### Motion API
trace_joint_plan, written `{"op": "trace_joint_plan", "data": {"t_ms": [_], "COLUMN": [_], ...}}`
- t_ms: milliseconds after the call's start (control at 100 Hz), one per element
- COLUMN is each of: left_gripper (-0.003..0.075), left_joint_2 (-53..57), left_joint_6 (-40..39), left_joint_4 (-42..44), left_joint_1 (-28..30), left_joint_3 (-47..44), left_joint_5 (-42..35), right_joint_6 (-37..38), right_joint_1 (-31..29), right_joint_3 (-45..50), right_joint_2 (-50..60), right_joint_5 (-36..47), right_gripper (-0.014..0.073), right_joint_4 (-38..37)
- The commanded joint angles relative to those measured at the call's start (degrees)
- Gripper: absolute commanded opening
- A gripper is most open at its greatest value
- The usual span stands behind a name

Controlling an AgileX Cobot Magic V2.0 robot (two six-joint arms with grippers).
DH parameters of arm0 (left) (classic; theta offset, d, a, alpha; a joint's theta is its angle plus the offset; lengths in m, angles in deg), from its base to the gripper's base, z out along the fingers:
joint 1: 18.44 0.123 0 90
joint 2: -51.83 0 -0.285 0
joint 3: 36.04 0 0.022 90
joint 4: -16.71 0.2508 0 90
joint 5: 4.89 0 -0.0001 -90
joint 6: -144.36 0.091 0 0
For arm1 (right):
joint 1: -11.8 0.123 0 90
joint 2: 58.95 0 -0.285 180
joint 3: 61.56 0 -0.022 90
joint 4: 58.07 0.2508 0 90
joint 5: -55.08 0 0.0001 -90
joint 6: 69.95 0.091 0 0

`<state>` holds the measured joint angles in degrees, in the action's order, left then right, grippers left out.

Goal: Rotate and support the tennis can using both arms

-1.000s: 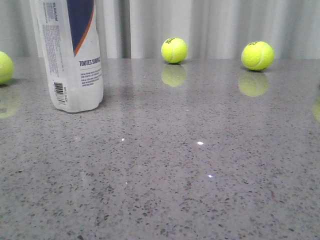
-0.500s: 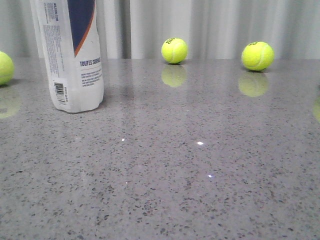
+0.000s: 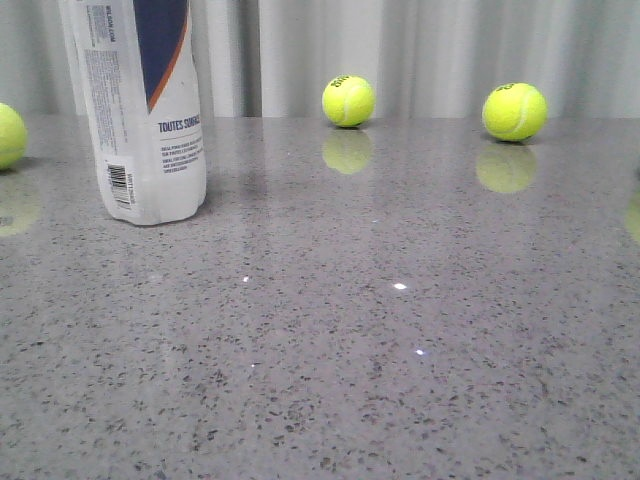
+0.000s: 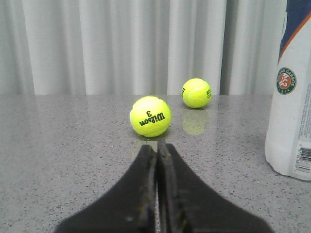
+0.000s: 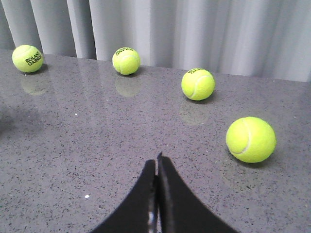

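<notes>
Looking forward, you see the tennis can (image 3: 140, 110) upright on the grey surface (image 3: 400, 340), far left, no arm near it. Your left wrist view alone shows the left tool (image 4: 157, 148) pressed together — can beside it, contents unclear. Your right wrist view shows the right tool (image 5: 157, 162) pressed together too, four balls beyond.

A grey speckled stone table (image 3: 400, 330) filled the view from 3 to 9 o'clock, glossy with small bright glints. Pale pleated curtains (image 3: 440, 50) hung behind it at 12 o'clock.
</notes>
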<state>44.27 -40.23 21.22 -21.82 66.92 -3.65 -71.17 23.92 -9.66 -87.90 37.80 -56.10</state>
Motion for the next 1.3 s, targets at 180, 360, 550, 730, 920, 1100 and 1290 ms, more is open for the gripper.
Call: {"op": "trace_joint_plan", "data": {"t_ms": [180, 360, 550, 730, 920, 1100, 1290], "left_gripper": [-0.0021, -0.0021, -0.0021, -0.0021, -0.0021, -0.0021, -0.0021], "left_joint_2": [2.22, 2.22, 2.22, 2.22, 2.22, 2.22, 2.22], "left_joint_6": [-0.53, -0.53, -0.53, -0.53, -0.53, -0.53, -0.53], "left_joint_4": [0.11, 0.11, 0.11, 0.11, 0.11, 0.11, 0.11], "left_joint_1": [0.16, 0.16, 0.16, 0.16, 0.16, 0.16, 0.16], "left_joint_3": [-2.68, -2.68, -2.68, -2.68, -2.68, -2.68, -2.68], "left_joint_5": [-4.35, -4.35, -4.35, -4.35, -4.35, -4.35, -4.35], "right_joint_6": [-0.09, -0.09, -0.09, -0.10, 1.22, 4.74, 6.32], "right_joint_1": [-0.46, -0.46, -0.46, -0.67, -4.39, -9.96, -14.05], "right_joint_3": [-1.49, -1.49, -0.90, 3.38, 11.77, 17.78, 22.08], "right_joint_2": [-0.29, -0.29, -0.22, 3.15, 12.07, 20.41, 22.95], "right_joint_5": [4.61, 4.61, 4.57, 10.52, 18.71, 19.14, 20.52], "right_gripper": [-0.0070, -0.0070, -0.0070, -0.0070, -0.0070, -0.0070, -0.0070], "right_joint_4": [0.18, 0.18, -0.65, -3.01, -2.95, -2.95, -2.95]}}
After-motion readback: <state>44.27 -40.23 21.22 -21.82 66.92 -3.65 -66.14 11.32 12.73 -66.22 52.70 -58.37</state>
